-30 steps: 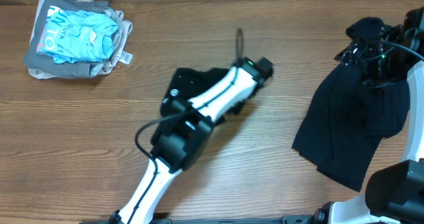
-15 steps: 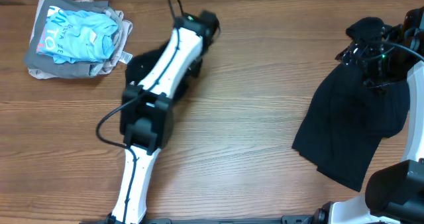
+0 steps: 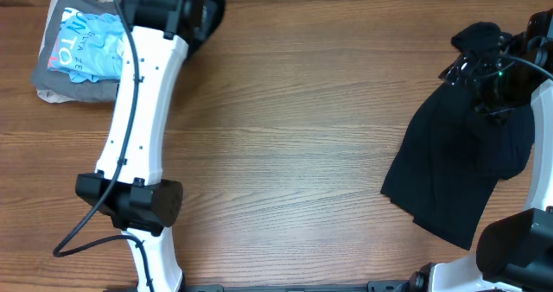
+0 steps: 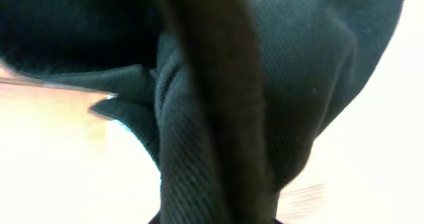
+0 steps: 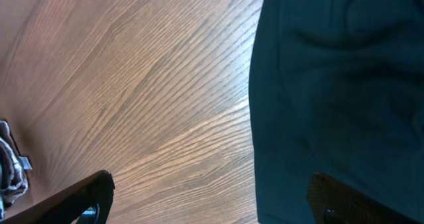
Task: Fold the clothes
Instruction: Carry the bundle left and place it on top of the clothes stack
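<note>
My left gripper (image 3: 201,3) is at the table's far left back, shut on a bunched black garment (image 3: 216,0). In the left wrist view that black fabric (image 4: 318,78) fills the frame behind a dark finger (image 4: 218,85). A second black garment (image 3: 458,162) lies spread and rumpled on the table at the right. It also shows in the right wrist view (image 5: 344,85). My right gripper (image 3: 480,69) hangs over its far end, open and empty, with the fingers (image 5: 93,194) wide apart above the wood and the cloth's edge.
A folded pile of grey and light blue clothes (image 3: 91,50) lies at the back left, just left of my left gripper. My left arm (image 3: 143,111) stretches across the left side of the wooden table (image 3: 302,136). The right arm's base stands at the front edge, right of the middle.
My left arm has swung from the table's middle to the far back left, carrying the bunched black garment up next to the folded pile. The right arm and its garment have not moved.
</note>
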